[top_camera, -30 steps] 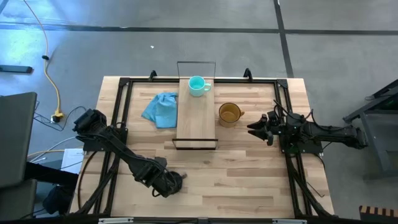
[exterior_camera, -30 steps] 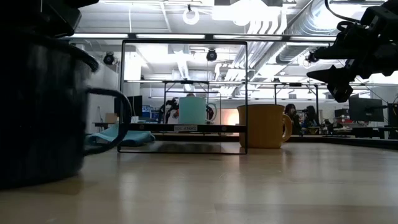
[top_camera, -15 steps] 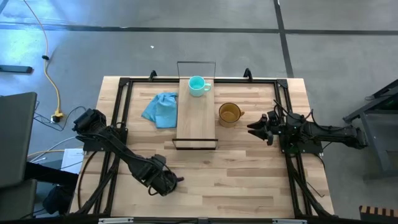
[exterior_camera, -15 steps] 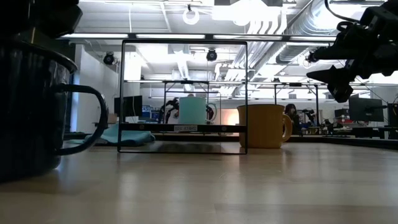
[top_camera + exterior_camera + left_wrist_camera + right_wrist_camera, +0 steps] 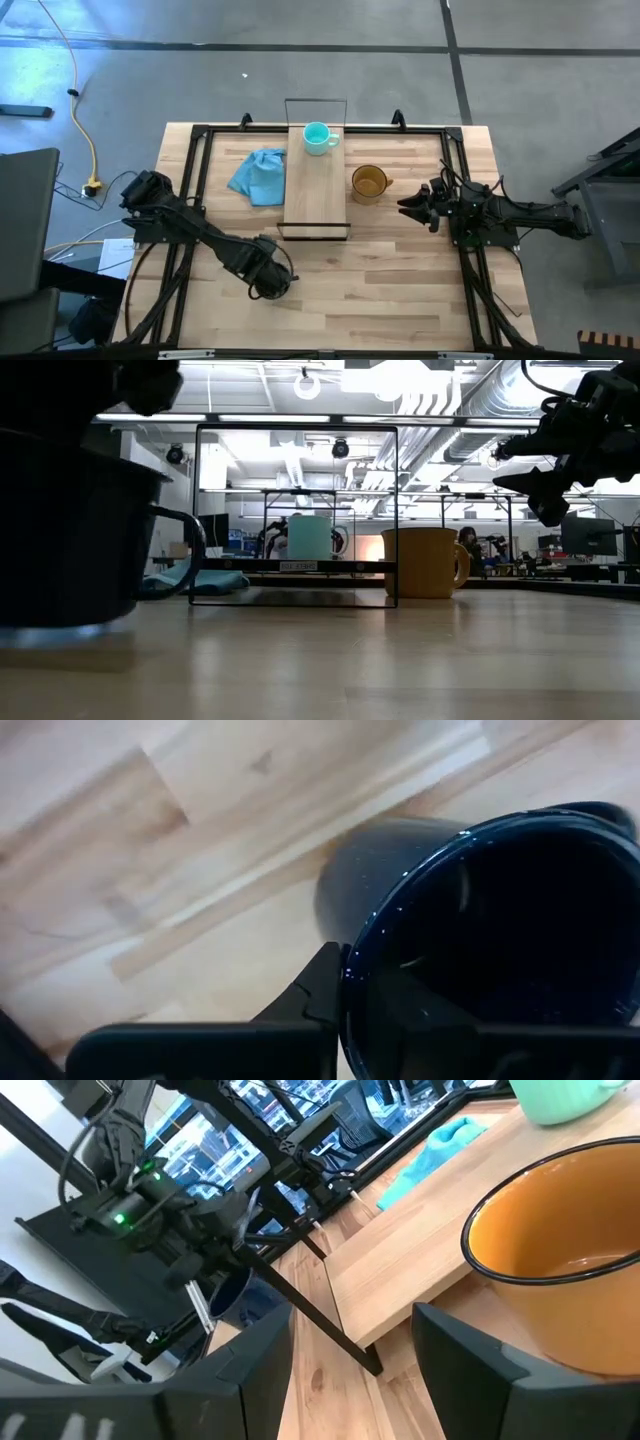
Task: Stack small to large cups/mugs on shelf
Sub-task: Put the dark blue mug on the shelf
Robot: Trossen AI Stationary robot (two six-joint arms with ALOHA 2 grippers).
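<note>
Clamped shut on the rim of the speckled black enamel mug (image 5: 480,920) and raised it off the near tabletop with the left gripper (image 5: 268,280), ready for shelving.

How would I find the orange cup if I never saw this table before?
Look for the shelf, a pale wood plank lying down the middle of the table. The orange mug stands on the tabletop just to the plank's right, facing the open right gripper. The teal mug is smaller and sits on the plank itself.
</note>
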